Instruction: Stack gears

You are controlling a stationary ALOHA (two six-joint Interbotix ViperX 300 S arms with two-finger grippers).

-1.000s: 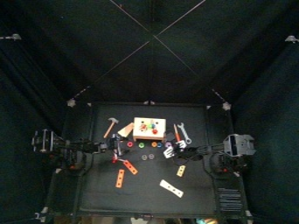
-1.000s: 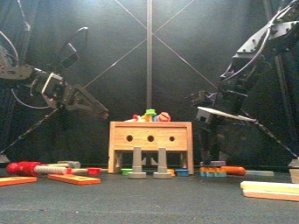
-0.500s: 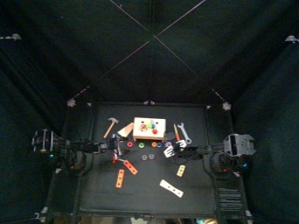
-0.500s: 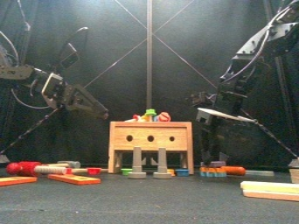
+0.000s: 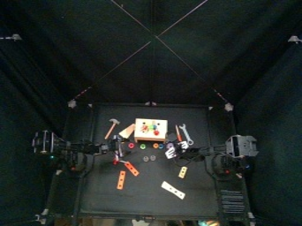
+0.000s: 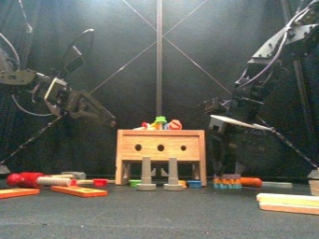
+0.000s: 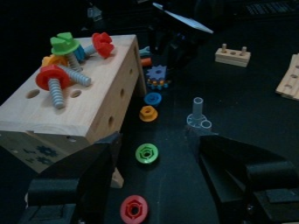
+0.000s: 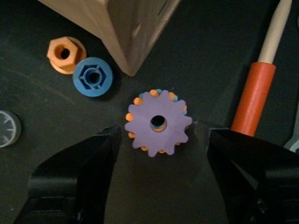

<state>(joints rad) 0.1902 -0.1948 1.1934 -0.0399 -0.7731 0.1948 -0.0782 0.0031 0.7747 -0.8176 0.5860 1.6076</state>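
A purple gear [image 8: 158, 122] lies flat on orange and blue gears, right between the open jaws of my right gripper [image 8: 163, 134], which do not touch it. A blue nut [image 8: 91, 77] and an orange nut [image 8: 65, 52] lie beside it, near a corner of the wooden box [image 8: 135, 26]. My left gripper [image 7: 159, 154] is open and empty, held above a green nut [image 7: 146, 154] and a red nut [image 7: 135, 208] beside the wooden box [image 7: 70, 96]. In the top view the left gripper [image 5: 122, 152] and right gripper [image 5: 174, 150] flank the box's front.
Coloured screws [image 7: 68, 61] lie loose on the box top. An orange-handled tool [image 8: 257, 92] lies close beside the purple gear. A clear peg [image 7: 198, 112] and wooden pieces [image 7: 237, 56] lie further off. A red screw [image 6: 32, 178] and wooden planks [image 6: 286, 201] lie along the front.
The right arm has shifted very slightly. Nothing else has visibly moved.
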